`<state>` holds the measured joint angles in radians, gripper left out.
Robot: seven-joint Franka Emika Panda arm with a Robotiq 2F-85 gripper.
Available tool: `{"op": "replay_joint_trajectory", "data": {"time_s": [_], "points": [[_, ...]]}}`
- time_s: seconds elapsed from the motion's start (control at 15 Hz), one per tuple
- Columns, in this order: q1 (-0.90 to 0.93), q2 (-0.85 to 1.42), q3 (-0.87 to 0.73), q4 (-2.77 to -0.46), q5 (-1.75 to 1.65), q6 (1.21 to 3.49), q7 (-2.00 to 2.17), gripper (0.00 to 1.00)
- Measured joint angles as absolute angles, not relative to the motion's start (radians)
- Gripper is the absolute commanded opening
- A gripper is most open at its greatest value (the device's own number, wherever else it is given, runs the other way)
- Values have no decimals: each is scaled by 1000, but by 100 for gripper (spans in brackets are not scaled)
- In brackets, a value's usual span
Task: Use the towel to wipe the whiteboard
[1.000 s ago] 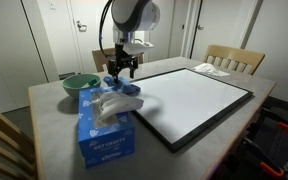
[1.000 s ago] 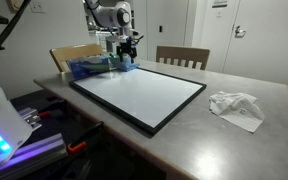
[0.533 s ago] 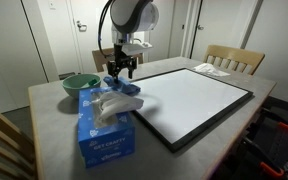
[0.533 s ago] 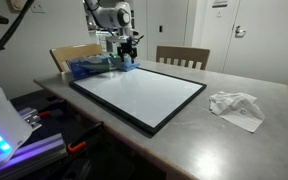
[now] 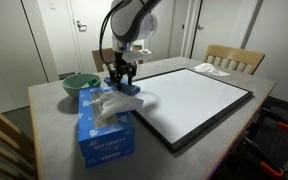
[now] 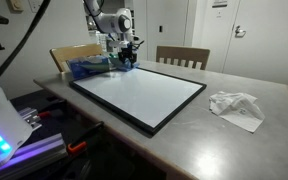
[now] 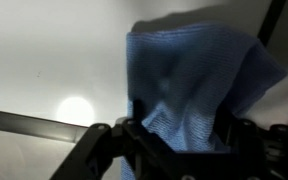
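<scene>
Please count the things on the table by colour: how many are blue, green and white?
Blue: 2 (towel, tissue box)
Green: 1 (bowl)
White: 3 (whiteboard, tissue, crumpled paper)
Total: 6

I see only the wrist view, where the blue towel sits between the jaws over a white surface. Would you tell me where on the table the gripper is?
Observer: In both exterior views the gripper is at the whiteboard's corner nearest a green bowl.
Operator: Thank you. Does anything stand close to it?
Observer: A blue tissue box stands on the table beside the whiteboard's frame, just in front of the gripper in an exterior view.
Operator: What lies at the whiteboard's other end?
Observer: A crumpled white tissue lies on the table, off the whiteboard and apart from its frame.
</scene>
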<state>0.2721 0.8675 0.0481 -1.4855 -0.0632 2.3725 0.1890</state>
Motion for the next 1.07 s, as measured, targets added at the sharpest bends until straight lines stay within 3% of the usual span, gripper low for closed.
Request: {"op": "replay_joint_trajectory", "data": {"time_s": [0.33, 0.4, 1.07], "points": [[272, 869, 50, -1467, -62, 2372, 188, 4], [272, 869, 50, -1465, -62, 2372, 188, 2], [240, 871, 93, -1441, -3, 2255, 133, 4]]}}
